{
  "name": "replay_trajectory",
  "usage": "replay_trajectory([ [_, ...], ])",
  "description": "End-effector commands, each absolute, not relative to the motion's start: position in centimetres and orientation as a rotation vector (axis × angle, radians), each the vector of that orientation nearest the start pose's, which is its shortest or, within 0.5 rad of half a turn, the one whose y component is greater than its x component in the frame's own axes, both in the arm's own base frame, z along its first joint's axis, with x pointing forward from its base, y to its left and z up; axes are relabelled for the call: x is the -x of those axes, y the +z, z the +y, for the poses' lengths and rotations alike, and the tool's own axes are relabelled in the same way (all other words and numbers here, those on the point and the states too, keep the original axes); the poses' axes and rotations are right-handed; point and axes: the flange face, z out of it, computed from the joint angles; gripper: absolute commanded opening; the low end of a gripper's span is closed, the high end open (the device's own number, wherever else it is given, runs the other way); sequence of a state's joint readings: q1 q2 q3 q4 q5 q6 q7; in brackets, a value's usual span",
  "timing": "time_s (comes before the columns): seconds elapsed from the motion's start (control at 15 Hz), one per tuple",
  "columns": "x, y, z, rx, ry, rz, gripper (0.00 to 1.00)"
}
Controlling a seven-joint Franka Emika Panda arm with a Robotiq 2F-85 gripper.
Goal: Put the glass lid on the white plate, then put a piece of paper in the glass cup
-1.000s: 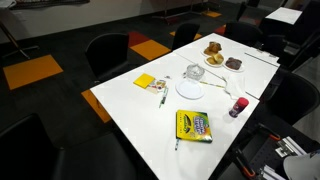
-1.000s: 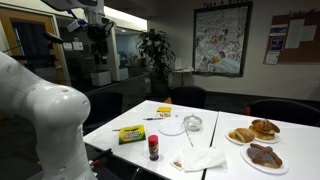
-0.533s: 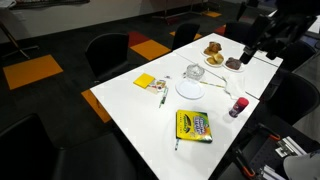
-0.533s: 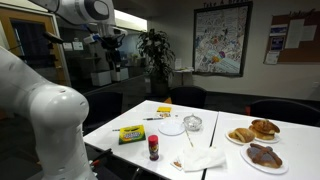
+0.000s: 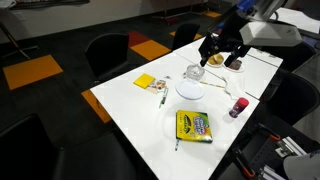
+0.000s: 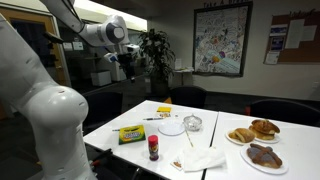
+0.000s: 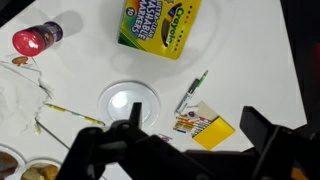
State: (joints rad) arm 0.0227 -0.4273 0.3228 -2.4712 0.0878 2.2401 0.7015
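The white plate (image 5: 190,89) lies near the middle of the white table and also shows in the other exterior view (image 6: 172,127) and the wrist view (image 7: 128,103). The clear glass cup (image 5: 193,72) stands just beyond it, right beside it (image 6: 193,123). I cannot make out the glass lid as a separate thing. A crumpled white paper (image 6: 205,158) lies near the plate (image 7: 15,100). My gripper (image 5: 222,50) hangs high above the table near the cup, open and empty (image 7: 195,135).
A crayon box (image 5: 192,126) (image 7: 160,25), a red-capped tube (image 5: 238,106) (image 7: 35,38), a yellow note pad (image 5: 145,82) (image 7: 212,130) and a green marker (image 7: 192,92) lie on the table. Plates of pastries (image 5: 222,55) (image 6: 253,132) stand at one end. Chairs surround the table.
The arm has swung in from beyond the table's edge to above the table near the cup and pastries. Nothing on the table has moved.
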Motion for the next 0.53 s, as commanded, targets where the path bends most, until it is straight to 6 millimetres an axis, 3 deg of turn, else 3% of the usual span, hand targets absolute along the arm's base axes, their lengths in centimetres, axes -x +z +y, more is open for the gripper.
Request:
replay_trajectory([
  [0.0, -40.7, 45.4, 15.3, 3.025, -0.276, 0.645, 1.0],
  [0.47, -40.3, 46.3, 15.3, 3.039, -0.336, 0.61, 1.0],
])
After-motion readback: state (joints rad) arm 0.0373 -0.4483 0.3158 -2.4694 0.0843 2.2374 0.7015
